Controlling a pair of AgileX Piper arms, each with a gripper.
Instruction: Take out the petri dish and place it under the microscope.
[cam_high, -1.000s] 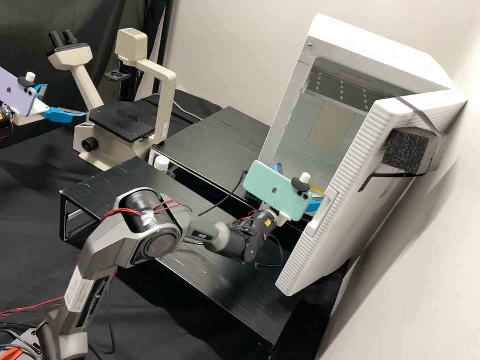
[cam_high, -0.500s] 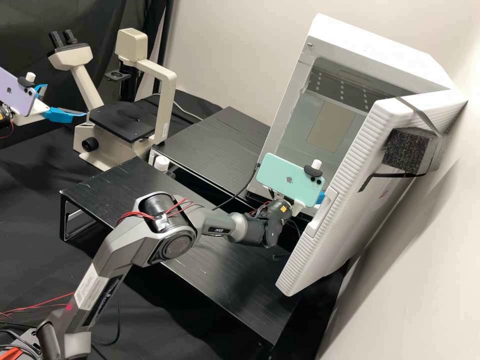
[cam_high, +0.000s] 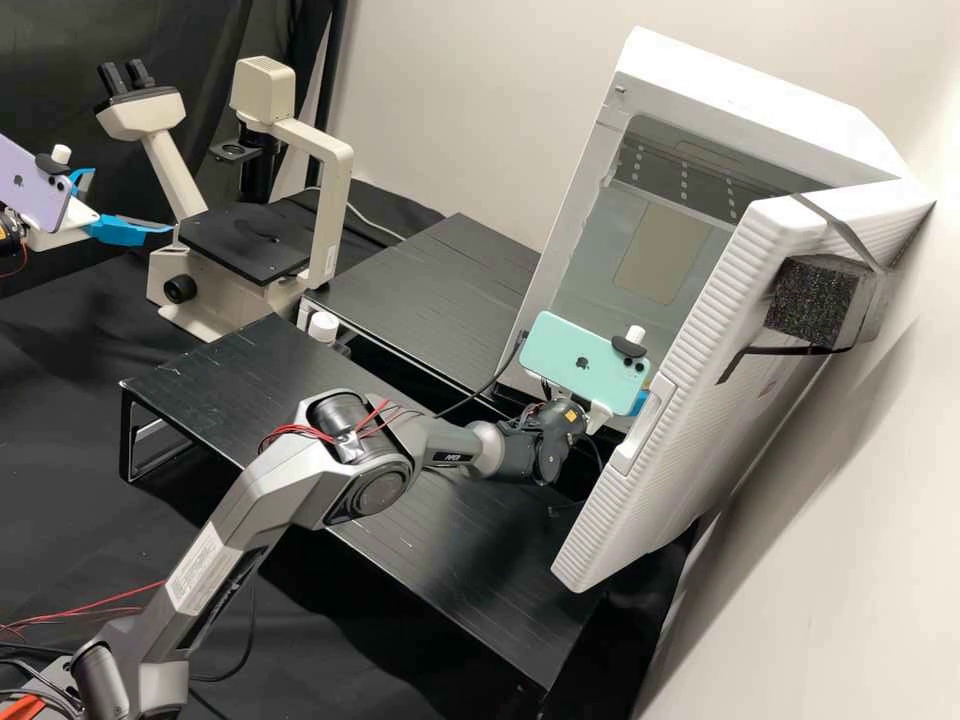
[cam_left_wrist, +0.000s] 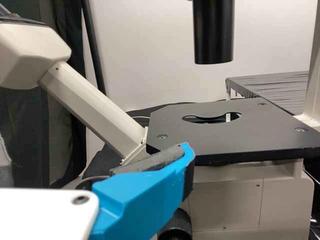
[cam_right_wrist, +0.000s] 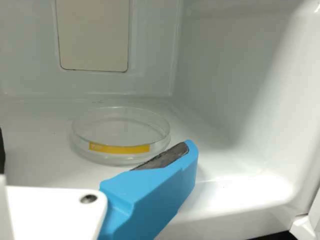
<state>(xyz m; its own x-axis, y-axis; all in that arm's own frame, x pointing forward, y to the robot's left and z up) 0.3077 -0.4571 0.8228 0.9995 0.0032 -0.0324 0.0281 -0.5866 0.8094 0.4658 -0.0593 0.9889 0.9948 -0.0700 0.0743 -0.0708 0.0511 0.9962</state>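
My right tool (cam_high: 638, 402) is sitting at the mouth of the white cabinet (cam_high: 800, 110), and from here I'm seeing it open and gripping nothing; in its wrist view one blue finger (cam_right_wrist: 160, 192) is showing its dark pad, and a dark sliver of the other is standing well apart. The petri dish (cam_right_wrist: 120, 142), clear and carrying a yellow label (cam_right_wrist: 120, 149), is lying flat on the white floor inside the cabinet, just beyond that finger; whether the two are touching, I'm not able to tell. The cabinet's door (cam_high: 680, 420) is standing ajar, with a dark foam block (cam_high: 812, 300) strapped to it. A mint-green phone (cam_high: 583, 362) is riding on the right arm, above a low black stand (cam_high: 450, 540). Over at the microscope (cam_high: 325, 200), my left tool (cam_high: 132, 200) is hanging beside the black stage (cam_left_wrist: 225, 132), its fingers spreading apart around nothing, and a lilac phone (cam_high: 32, 188) is riding on that arm. The stage is lying level beneath a black cylinder (cam_left_wrist: 213, 32), its cut-out opening showing. The microscope is resting on the black-covered surface (cam_high: 60, 400).
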